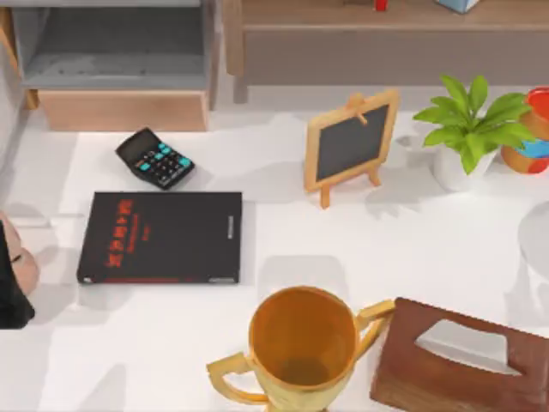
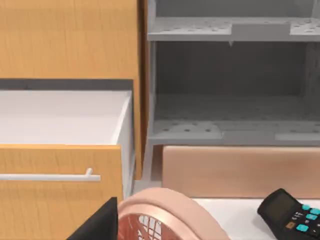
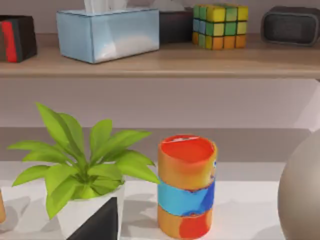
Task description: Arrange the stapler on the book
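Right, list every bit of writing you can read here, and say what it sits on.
Book: red lettering along its left end, too blurred to read.
Book: small white text near its right edge, too small to read.
Calculator: teal keys, markings too small to read.
Chalkboard: blank.
Nothing can be quoted.

L arm (image 1: 13,292) parked at table's left edge, dark wrist part visible; one finger seen in left wrist view
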{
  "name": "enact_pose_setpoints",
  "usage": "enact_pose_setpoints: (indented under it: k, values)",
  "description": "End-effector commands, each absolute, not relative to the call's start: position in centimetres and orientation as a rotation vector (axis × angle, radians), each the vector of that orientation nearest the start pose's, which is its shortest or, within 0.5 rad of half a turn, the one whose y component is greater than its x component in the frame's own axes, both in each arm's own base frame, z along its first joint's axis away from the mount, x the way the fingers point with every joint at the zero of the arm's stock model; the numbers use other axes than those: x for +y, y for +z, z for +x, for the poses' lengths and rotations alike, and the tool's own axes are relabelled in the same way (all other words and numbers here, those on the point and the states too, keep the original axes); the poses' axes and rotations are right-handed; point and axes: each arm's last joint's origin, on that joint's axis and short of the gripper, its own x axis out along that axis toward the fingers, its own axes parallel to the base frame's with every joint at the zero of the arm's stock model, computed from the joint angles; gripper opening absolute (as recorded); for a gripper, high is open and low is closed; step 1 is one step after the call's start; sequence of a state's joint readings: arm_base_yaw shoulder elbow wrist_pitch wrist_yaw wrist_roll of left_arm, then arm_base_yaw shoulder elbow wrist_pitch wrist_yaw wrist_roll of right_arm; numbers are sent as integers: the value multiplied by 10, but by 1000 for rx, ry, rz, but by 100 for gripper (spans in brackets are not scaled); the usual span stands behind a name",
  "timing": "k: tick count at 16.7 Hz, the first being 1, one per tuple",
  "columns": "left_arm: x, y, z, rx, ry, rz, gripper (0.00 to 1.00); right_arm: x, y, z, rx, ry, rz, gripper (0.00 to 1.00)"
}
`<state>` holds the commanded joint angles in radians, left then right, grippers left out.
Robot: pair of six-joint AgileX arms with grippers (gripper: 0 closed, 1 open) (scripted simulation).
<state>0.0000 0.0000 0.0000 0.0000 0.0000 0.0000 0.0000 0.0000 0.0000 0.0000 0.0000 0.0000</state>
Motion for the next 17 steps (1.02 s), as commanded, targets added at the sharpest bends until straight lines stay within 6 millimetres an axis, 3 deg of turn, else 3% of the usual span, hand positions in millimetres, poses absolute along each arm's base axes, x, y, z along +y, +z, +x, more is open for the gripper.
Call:
enact_pose_setpoints:
  k: [4, 8, 13, 17]
  values:
    - [0, 165, 106, 20, 11, 11, 100, -1, 160, 106, 0, 0, 0, 100]
    - [6, 201, 108, 138, 77, 71, 100, -1, 160, 106, 0, 0, 0, 100]
    - [25, 294, 135, 355, 196, 143, 100, -1, 160, 106, 0, 0, 0, 100]
    - [57, 377, 190, 545, 288, 155, 100, -1, 160, 106, 0, 0, 0, 100]
